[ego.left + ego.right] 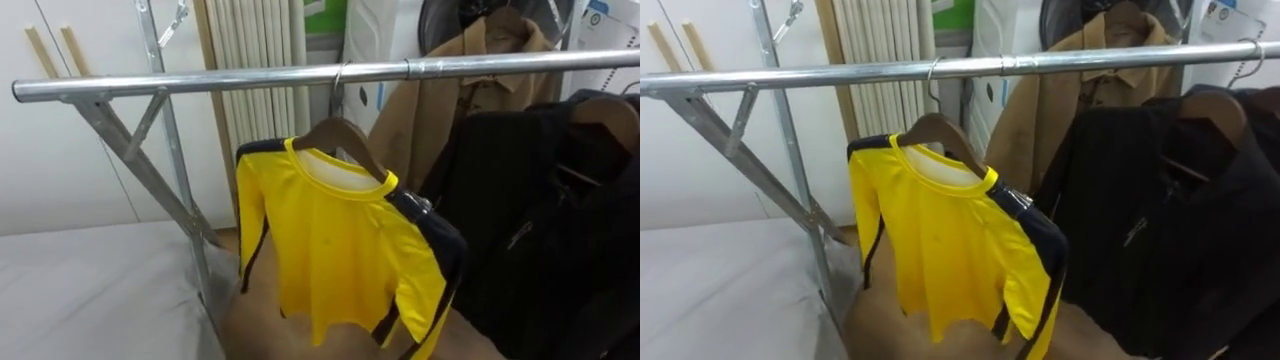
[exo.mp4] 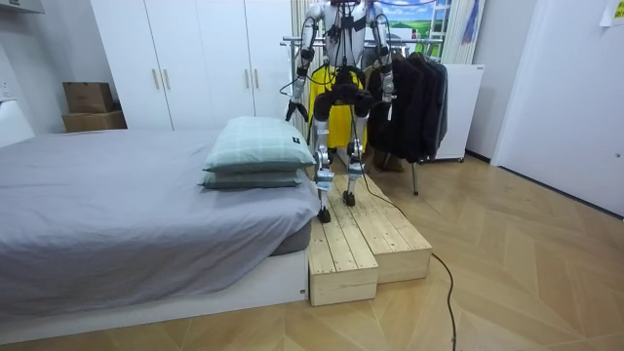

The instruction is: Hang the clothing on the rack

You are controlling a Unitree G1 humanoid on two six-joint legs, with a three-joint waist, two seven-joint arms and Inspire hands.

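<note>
A yellow long-sleeved shirt (image 1: 330, 240) with black trim hangs on a wooden hanger (image 1: 345, 135), whose hook sits over the metal rail (image 1: 250, 78) of the clothes rack. The shirt hangs free near the rail's middle, slightly turned. In the room view I stand upright on a wooden platform (image 2: 370, 244), facing the rack with my back to the camera. My left hand (image 2: 291, 107) and right hand (image 2: 390, 101) hang low at my sides, away from the shirt.
To the shirt's right hang a black jacket (image 1: 540, 220) and a tan coat (image 1: 440, 110). The rack's slanted brace (image 1: 140, 165) stands at the left over the grey bed (image 2: 97, 205) with its pillows (image 2: 255, 146). White wardrobes (image 2: 195, 58) line the back wall.
</note>
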